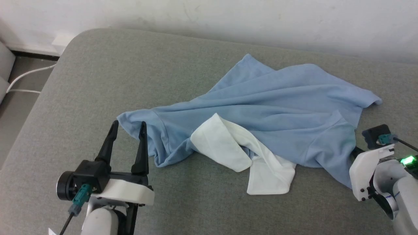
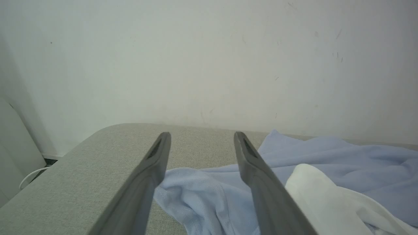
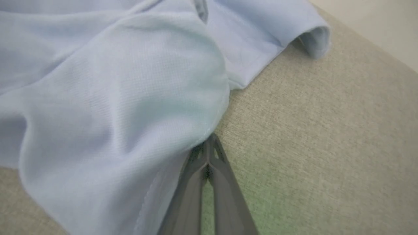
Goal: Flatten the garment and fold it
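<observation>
Currently the shirt [image 1: 261,101] lies crumpled on the cushion [image 1: 98,81], spread from left of its middle to its right side. It is light blue, and its white collar [image 1: 228,143] is flopped toward the cushion's near edge. The left gripper [image 1: 129,124] hangs over the cushion's near left part, its 2 fingers spread wide and holding nothing, tips beside a sleeve end. The right gripper [image 3: 207,145] sits at the cushion's near right part, its 2 fingers pressed together, tips touching the shirt's other sleeve. Whether any cloth is pinched between them cannot be told.
</observation>
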Available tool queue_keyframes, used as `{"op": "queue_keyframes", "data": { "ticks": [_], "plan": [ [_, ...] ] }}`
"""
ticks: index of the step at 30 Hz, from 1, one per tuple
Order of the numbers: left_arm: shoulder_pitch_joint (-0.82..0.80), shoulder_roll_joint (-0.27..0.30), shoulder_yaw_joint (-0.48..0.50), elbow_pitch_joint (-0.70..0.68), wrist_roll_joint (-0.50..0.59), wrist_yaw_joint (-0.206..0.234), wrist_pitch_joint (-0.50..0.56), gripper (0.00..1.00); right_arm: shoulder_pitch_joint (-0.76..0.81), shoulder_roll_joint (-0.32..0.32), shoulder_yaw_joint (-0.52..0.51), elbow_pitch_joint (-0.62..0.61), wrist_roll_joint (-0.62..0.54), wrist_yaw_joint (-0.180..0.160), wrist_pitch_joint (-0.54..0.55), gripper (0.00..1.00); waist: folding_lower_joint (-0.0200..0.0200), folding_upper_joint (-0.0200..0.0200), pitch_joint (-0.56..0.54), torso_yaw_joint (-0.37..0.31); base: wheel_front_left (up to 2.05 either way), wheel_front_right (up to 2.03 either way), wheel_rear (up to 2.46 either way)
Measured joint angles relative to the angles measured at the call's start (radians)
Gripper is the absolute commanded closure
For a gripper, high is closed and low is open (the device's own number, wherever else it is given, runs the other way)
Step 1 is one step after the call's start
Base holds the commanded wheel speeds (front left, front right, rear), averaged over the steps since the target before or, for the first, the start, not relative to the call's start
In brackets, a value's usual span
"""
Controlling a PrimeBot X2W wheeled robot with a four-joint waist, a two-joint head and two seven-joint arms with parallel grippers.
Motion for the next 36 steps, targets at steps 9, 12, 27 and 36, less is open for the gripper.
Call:
{"op": "queue_keyframes", "data": {
  "ticks": [9,12,27,36],
  "plan": [
    [0.006,-0.007,0.006,0.003,0.007,-0.009,0.0,0.0,0.007,0.001,-0.089,0.002,0.001,0.0,-0.068,1.0,0.0,0.0,-0.035,-0.036,0.0,0.0,0.0],
    [0.006,-0.009,0.008,0.002,0.007,-0.016,0.0,0.0,0.025,-0.001,-0.129,-0.016,0.0,0.0,-0.073,1.0,0.0,0.0001,-0.04,-0.044,0.0,0.0,0.0],
    [0.028,-0.016,0.008,0.005,0.007,-0.025,0.0,0.0,0.083,-0.018,-0.076,-0.21,0.19,0.0,-0.005,0.0,0.0,0.0,-0.041,-0.046,0.0,0.0,0.0],
    [0.025,-0.017,-0.022,0.028,0.003,-0.026,0.0,0.0,0.018,-0.045,-0.011,-0.114,0.209,0.0,0.115,0.0,0.0001,0.0,-0.019,-0.009,0.0,0.0,0.0]
  ]
}}
